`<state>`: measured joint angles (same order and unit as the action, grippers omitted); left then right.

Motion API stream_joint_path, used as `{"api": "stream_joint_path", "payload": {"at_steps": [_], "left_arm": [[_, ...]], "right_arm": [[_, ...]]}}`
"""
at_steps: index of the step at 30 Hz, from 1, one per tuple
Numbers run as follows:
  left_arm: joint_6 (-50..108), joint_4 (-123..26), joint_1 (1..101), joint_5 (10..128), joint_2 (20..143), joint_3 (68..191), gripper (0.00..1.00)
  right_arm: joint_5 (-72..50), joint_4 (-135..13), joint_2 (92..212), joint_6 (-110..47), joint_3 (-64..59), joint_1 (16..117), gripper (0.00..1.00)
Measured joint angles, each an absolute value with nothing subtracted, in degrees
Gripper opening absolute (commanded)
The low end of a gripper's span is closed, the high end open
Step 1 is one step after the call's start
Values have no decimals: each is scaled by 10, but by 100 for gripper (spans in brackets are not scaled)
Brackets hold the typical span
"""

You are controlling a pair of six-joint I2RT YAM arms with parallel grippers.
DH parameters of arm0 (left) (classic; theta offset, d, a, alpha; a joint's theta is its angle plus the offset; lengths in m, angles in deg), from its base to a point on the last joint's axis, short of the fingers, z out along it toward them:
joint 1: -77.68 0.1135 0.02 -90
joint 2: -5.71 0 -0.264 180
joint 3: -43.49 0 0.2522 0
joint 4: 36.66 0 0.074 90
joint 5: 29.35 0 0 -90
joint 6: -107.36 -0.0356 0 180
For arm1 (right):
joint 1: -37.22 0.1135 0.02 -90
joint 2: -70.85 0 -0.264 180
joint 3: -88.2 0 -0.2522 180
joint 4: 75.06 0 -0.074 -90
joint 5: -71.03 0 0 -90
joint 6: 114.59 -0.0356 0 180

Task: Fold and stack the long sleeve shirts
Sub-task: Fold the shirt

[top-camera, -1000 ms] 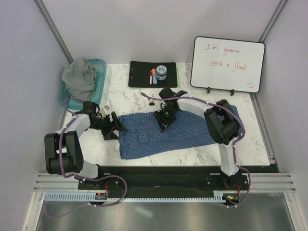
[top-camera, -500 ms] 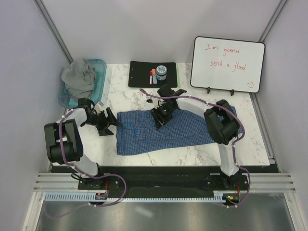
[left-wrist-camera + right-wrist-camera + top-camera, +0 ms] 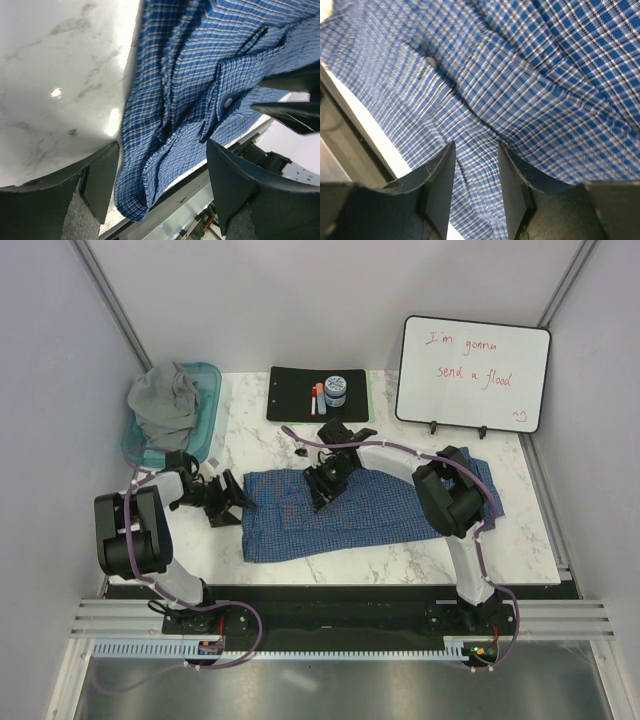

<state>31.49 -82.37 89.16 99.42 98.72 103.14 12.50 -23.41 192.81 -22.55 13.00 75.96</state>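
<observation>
The blue-and-white check shirt lies spread across the middle of the marble table. It fills much of the left wrist view and the right wrist view. My left gripper is open wide at the shirt's left edge, with the folded hem between its fingers but not touched. My right gripper is low over the shirt's upper middle. Its jaws stand a little apart, with a ridge of cloth in the gap. The grey shirt lies bunched in the teal tub at the back left.
A black clipboard with a small jar and markers lies at the back centre. A whiteboard stands at the back right. The shirt's right end reaches near the right arm.
My right gripper has slid left across the shirt, and the shirt's left part has shifted slightly left. My left gripper pulled back left, then edged right to the hem.
</observation>
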Motion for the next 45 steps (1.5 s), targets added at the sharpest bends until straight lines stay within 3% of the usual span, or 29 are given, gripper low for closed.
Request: {"api": "stream_joint_path", "payload": {"at_steps": [17, 31, 40, 43, 45], "left_arm": [[324, -756, 875, 1087, 1023, 1017, 74], [324, -760, 799, 1058, 1045, 1062, 68], [331, -742, 739, 1035, 1047, 1066, 55], [334, -734, 726, 1028, 1047, 1066, 41], [335, -729, 723, 1025, 1047, 1066, 24]], "right_arm": [[135, -245, 1964, -240, 157, 771, 46], [139, -254, 1975, -251, 170, 778, 46], [140, -259, 1976, -263, 170, 779, 46], [141, -260, 1977, -265, 170, 779, 46], [141, -260, 1977, -266, 171, 779, 46]]}}
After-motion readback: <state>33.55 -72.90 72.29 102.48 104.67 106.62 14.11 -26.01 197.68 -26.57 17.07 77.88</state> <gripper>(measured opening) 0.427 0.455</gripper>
